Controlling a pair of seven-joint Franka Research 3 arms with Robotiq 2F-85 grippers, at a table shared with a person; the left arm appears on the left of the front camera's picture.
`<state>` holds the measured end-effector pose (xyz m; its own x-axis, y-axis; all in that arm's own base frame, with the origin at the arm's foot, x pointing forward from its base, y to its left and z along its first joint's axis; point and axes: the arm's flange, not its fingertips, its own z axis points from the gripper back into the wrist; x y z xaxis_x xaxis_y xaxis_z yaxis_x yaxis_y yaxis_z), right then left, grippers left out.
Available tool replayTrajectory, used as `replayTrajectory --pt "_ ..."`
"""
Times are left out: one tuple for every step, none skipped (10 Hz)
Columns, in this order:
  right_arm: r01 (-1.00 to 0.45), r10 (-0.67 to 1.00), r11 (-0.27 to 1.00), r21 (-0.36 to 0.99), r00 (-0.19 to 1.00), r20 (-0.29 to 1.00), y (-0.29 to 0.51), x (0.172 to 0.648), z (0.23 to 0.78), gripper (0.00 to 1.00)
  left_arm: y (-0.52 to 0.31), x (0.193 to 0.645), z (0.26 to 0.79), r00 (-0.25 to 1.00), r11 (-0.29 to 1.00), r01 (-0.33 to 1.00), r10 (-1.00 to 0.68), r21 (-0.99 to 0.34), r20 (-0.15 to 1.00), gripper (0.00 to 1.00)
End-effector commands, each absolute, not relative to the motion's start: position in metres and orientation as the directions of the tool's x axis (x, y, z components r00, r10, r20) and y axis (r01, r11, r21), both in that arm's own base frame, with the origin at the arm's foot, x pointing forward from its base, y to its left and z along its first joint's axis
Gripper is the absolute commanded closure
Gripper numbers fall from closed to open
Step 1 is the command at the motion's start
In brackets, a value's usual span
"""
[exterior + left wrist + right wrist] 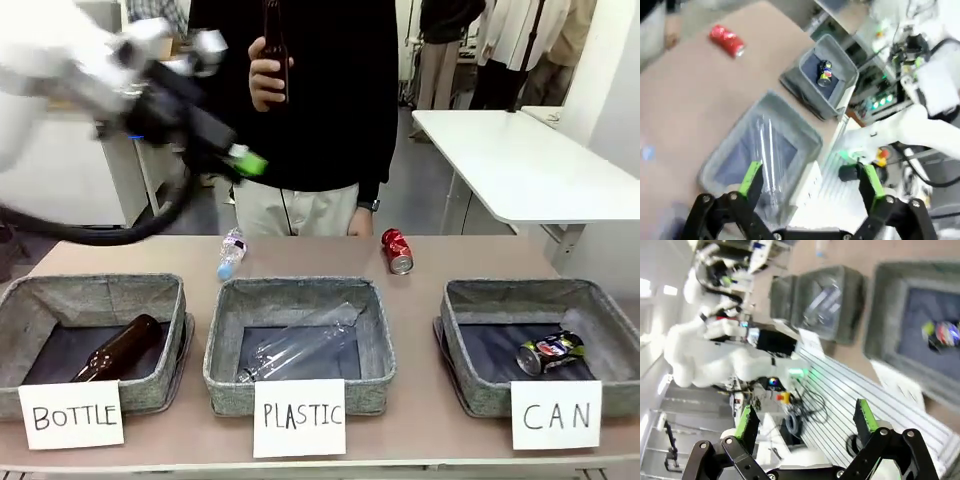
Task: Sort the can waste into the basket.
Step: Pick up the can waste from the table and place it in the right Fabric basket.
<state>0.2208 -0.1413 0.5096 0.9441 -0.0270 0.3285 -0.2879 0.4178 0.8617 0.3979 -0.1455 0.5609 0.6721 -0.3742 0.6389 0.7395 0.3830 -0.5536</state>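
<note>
over the table (420,300), left hand (248,160) wide open, empty

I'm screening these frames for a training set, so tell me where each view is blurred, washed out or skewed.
Front view: the left claw smears with motion, while the lettered cards read sharp. Left wrist view: soft all over and tilted, the red can fuzzy. Right wrist view: rolled sideways, the CAN basket and the dark can inside it blurred, the left edge washed out white.
</note>
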Motion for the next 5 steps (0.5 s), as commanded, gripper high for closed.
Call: replayTrajectory --pt "-0.238 -0.107 0.417 0.877 0.945 0.308 -0.064 0.250 0.532 0.00 -0.084 0.363 0.546 0.777 0.419 0.622 -0.221 -0.661 0.590 0.00" --pt "-0.214 -0.117 0.362 0.907 0.955 0.272 -0.027 0.257 0.541 0.00 -0.045 0.349 0.539 0.797 0.372 0.591 -0.137 -0.715 0.588 0.00" --pt "-0.206 -0.117 0.352 0.913 0.958 0.261 0.003 0.260 0.544 0.00 -0.009 0.334 0.532 0.794 0.348 0.576 -0.025 -0.740 0.607 0.00" --pt "-0.199 -0.097 0.322 0.926 0.966 0.241 0.026 0.262 0.546 0.00 0.022 0.320 0.521 0.776 0.327 0.565 0.100 -0.757 0.623 0.00" --pt "-0.178 -0.131 0.330 0.927 0.964 0.231 0.033 0.264 0.545 0.00 0.038 0.313 0.509 0.766 0.258 0.577 0.159 -0.775 0.623 0.00"
